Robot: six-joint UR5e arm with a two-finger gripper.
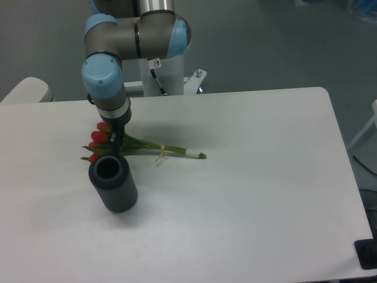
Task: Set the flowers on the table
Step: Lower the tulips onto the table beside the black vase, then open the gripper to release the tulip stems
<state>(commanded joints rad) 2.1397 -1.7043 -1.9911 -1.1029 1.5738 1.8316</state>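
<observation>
White table (265, 177) bears the flowers (126, 147) beside the vase (113, 181). We cannot tell the gripper's (116, 137) jaws; if clamped, lifting drags the blooms against the vase.

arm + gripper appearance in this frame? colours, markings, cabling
Arm: grey metallic tube links, light blue caps on the joints, on a white pedestal base. A small round red-and-white sticker sits on the base link, with a thin dark cable running below it. Gripper: small and dark under a silver wrist ring; finger detail too small to make out.
</observation>
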